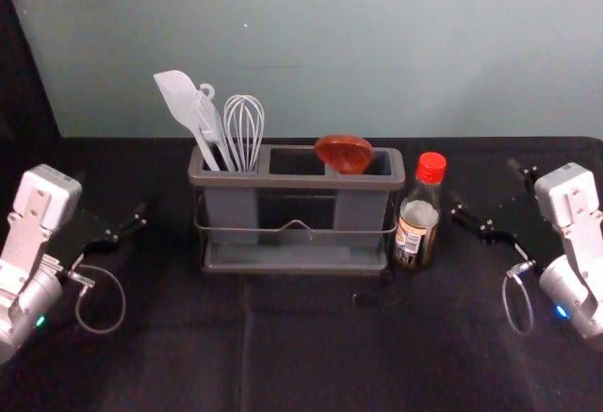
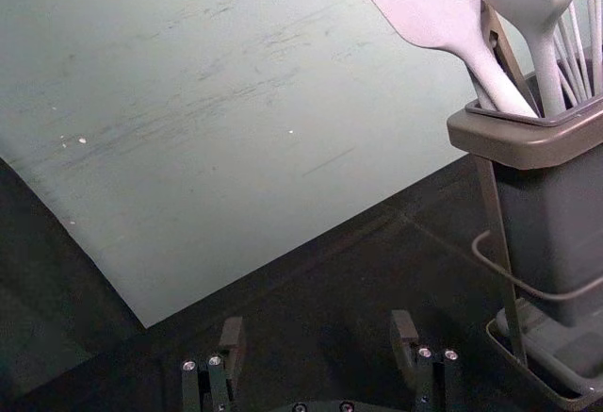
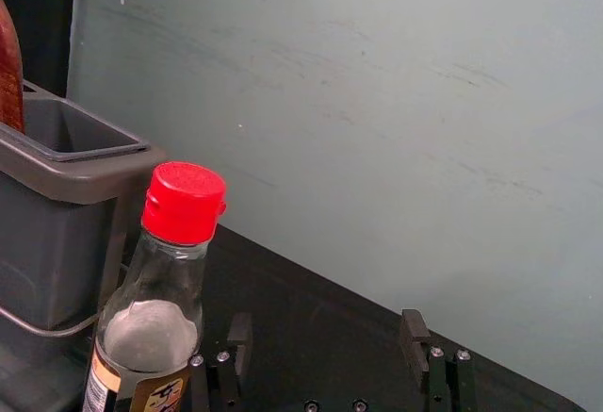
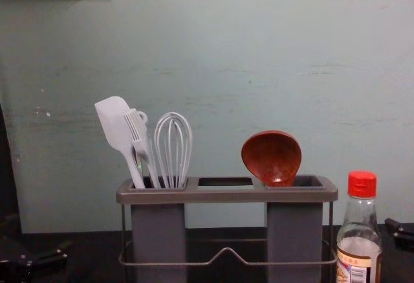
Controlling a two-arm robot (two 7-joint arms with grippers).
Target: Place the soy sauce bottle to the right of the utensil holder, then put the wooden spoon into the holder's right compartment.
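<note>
Red-capped, the soy sauce bottle [image 1: 417, 219] stands in my head view just right of the utensil holder [image 1: 292, 183], whose right compartment [image 1: 361, 216] holds the wooden spoon [image 1: 344, 154]; my left gripper [image 1: 111, 195] and right gripper [image 1: 483, 186] flank them. Left wrist view: fingers [image 2: 403, 337] spread, spatula [image 2: 438, 7] nearby. Right wrist view: fingers [image 3: 415, 337] spread. Chest view: whisk [image 4: 173, 147] and brush [image 4: 138, 132] share the left compartment [image 4: 158, 231]; the bottle's label [image 4: 353, 263] I can't read.
</note>
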